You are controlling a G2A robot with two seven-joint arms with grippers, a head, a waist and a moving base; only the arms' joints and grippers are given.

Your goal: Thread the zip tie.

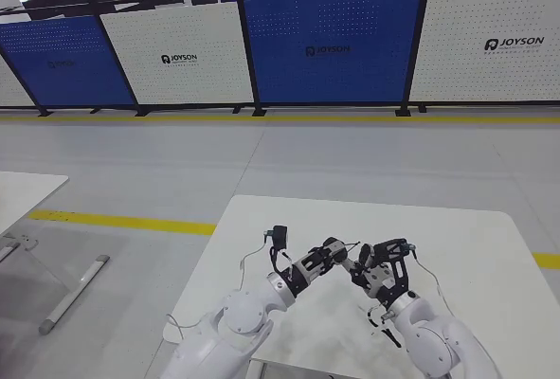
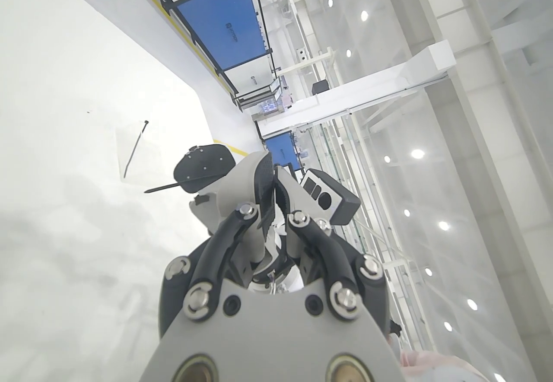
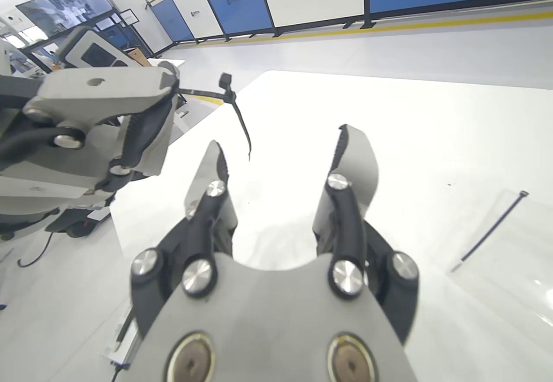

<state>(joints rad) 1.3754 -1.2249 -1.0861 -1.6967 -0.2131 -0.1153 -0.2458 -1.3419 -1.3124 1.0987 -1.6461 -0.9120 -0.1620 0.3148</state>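
A thin black plastic zip tie [image 3: 236, 107], up in the air above the flat white table [image 3: 410, 120]. Gripped tight by the left gripper [image 3: 170, 94], squeezed hard on the strap. Small square head [image 3: 225, 80] poking up just past those pinched tips. Pointed tail bending down, hanging free. Right gripper [image 3: 278, 139] just beside, spread wide, fingers [image 3: 356, 161] holding nothing, with the tail tip hanging near the gap between them. No telling for sure about the tail being through the head or not; looks like not.

Probably the catching step now: taking hold of the loose tail. To do it well: bring the right gripper up slowly around the tail. Close gently near the tip, but leave a little bit sticking out for poking into the hole. Keep the left gripper very still and tight. Then curl the tail round toward the square head and line the tip up straight with the hole. Push softly, no bending, no rushing. Watch for springy plastic flicking away.

Also on the table, well apart: a second thin black zip tie [image 3: 490, 230], lying flat.
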